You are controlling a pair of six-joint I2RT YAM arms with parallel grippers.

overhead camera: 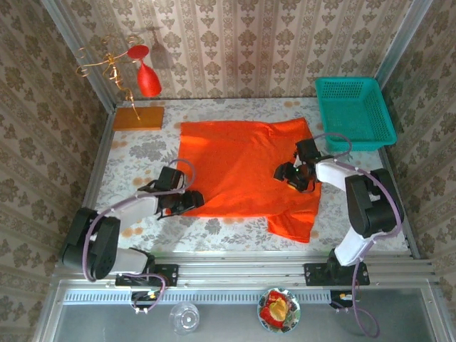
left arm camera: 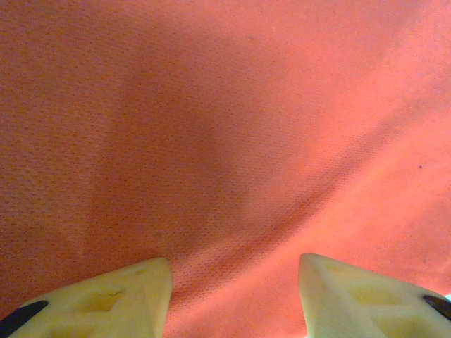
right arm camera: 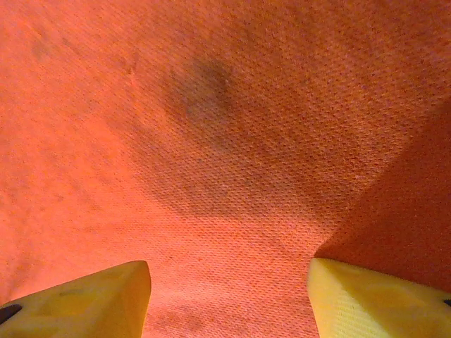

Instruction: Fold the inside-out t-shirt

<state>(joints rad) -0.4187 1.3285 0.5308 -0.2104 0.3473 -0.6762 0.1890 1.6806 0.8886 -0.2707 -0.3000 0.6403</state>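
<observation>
The left fingers (left arm camera: 120,299) stand apart with nothing between them, their tips low over the near left corner of the orange-red t-shirt (overhead camera: 242,167). The right fingers (right arm camera: 91,299) are also spread and grip nothing, close above the cloth on its right part. The t-shirt lies spread flat mid-surface (overhead camera: 135,153), one sleeve reaching toward the near right. A teal basket (overhead camera: 354,110) sits far right and an orange-brown board (overhead camera: 139,117) far left.

Inside-out t-shirt (overhead camera: 242,167) flat at centre of table (overhead camera: 139,153); basket (overhead camera: 354,110) at 2 o'clock, board (overhead camera: 138,117) at 10 o'clock; left gripper (overhead camera: 194,202) on 8 o'clock edge, right gripper (overhead camera: 286,173) on 3 o'clock side.
</observation>
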